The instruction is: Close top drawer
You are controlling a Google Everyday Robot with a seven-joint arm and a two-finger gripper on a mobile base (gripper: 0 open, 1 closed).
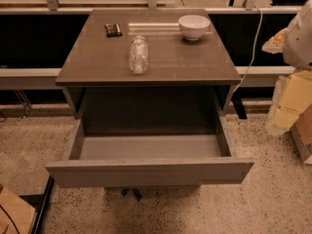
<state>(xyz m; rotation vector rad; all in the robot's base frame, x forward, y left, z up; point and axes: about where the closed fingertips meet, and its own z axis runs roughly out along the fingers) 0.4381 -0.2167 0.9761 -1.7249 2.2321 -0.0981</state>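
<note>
Grey and shallow, the top drawer [146,172] stands pulled far out from under the counter [97,57]. Its plain flat front panel is the nearest thing to the camera, and its inside is bare. Speckled floor [273,199] lies beneath the drawer, with a cardboard corner [12,211] off to its near left. Behind the drawer, on the brown counter, a clear plastic bottle [138,55] sits near the middle. Farther back a small dark packet [113,29] lies left of it and a white bowl [194,26] right of it. A white cable [253,48] hangs past the counter's right side. The tool is at the right edge of the view, and it is released.
</note>
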